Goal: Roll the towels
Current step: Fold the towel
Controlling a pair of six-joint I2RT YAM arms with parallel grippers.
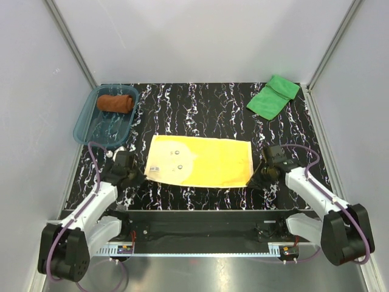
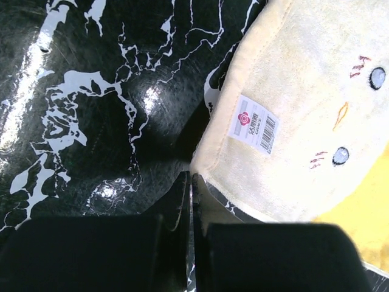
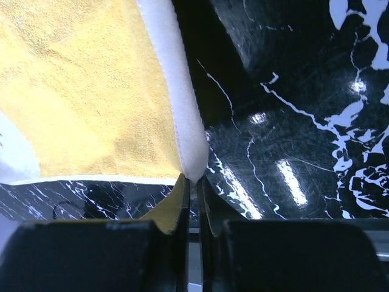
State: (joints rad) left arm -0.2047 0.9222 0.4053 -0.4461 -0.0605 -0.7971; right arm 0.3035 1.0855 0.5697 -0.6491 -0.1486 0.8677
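1. Left gripper [image 1: 140,176]: I read the jaws as pressed together. In the left wrist view the fingertips [image 2: 182,188] meet on the near-left corner of the yellow towel [image 1: 200,161].
2. Right gripper [image 1: 256,177]: the jaws stand at a narrow slit. In the right wrist view the towel's white-hemmed near-right corner runs into that slit and looks pinched there.
3. Yellow towel: it lies spread flat on the black marbled table [image 1: 200,103], stretched between the two grippers. Its far edge lies ahead of both.
4. A white barcode label [image 2: 254,123] sits on the towel just ahead of the left fingertips, with small printed marks to its right.
5. Rust-brown towel [image 1: 115,102]: it is rolled and lies in the teal tray [image 1: 85,125], well ahead of the left gripper.
6. Green towel [image 1: 273,96]: it is loosely folded and lies well ahead of the right gripper, at the table's far edge.
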